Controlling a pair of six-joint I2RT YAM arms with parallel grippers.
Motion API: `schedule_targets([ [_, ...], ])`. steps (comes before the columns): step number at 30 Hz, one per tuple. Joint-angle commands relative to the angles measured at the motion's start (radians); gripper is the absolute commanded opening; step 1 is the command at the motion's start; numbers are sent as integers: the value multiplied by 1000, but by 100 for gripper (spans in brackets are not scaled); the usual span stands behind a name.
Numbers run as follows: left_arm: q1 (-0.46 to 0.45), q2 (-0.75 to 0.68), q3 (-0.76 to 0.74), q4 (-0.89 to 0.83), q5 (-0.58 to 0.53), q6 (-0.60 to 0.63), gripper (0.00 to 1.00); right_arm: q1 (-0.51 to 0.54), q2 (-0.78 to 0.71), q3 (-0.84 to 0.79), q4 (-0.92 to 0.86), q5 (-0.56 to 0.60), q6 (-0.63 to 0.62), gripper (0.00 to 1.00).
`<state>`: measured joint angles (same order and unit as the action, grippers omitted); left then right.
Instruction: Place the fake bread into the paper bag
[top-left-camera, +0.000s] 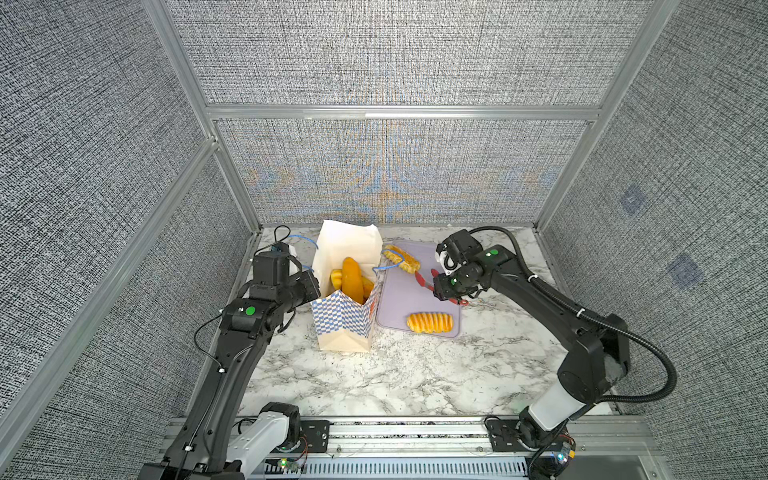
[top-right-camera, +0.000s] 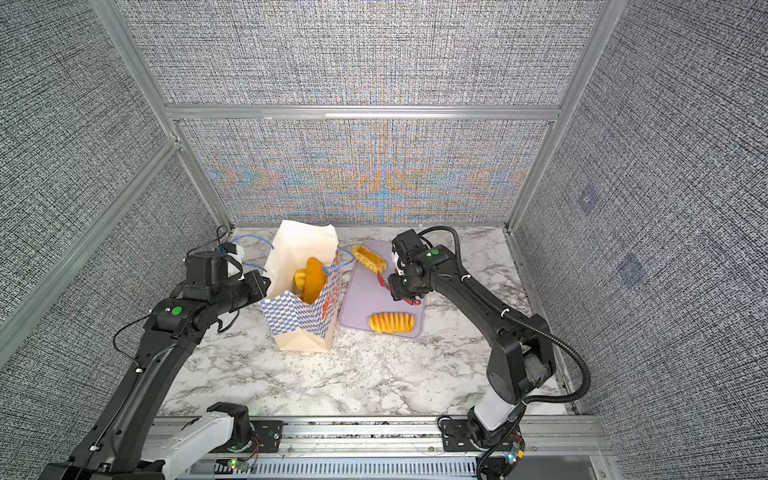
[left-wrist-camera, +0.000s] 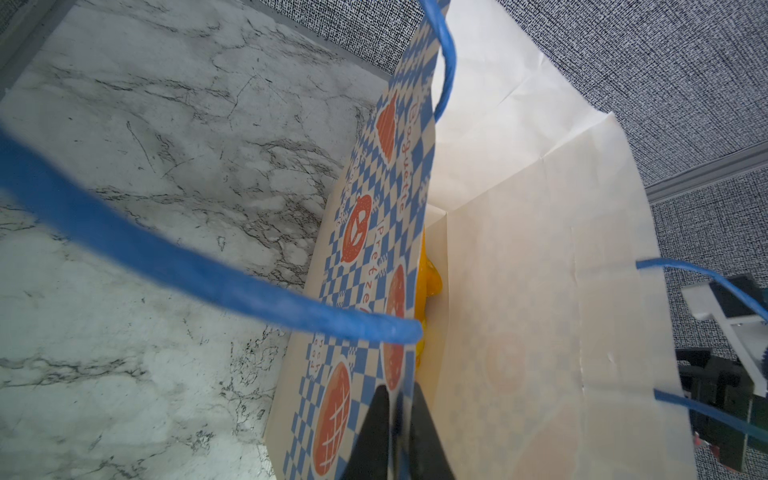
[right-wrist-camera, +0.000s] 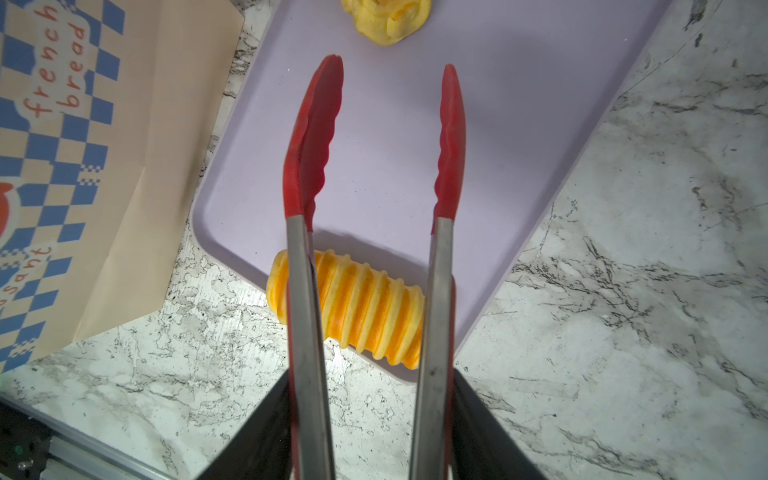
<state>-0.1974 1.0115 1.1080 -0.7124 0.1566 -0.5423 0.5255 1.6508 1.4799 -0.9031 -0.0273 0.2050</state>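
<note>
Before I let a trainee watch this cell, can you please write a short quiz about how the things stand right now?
1. True or false: the red tongs are closed on a pastry.
2. How many pastries lie on the lavender tray? A) one B) two C) four
3. Fill in: the left gripper pinches the wall of the ____.

Key
1. False: the tips stand apart with nothing between them.
2. B: the ribbed roll and the twist.
3. paper bag
</note>
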Motion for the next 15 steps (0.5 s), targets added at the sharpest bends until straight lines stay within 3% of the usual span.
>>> schedule_targets([
  [1,1,-5,0,-2,-13,12,12,6,8,4,1,7,-13,56],
  [15,1,-11,-1,-9,-19,15,13,29,102,68,-27,53,-46,58],
])
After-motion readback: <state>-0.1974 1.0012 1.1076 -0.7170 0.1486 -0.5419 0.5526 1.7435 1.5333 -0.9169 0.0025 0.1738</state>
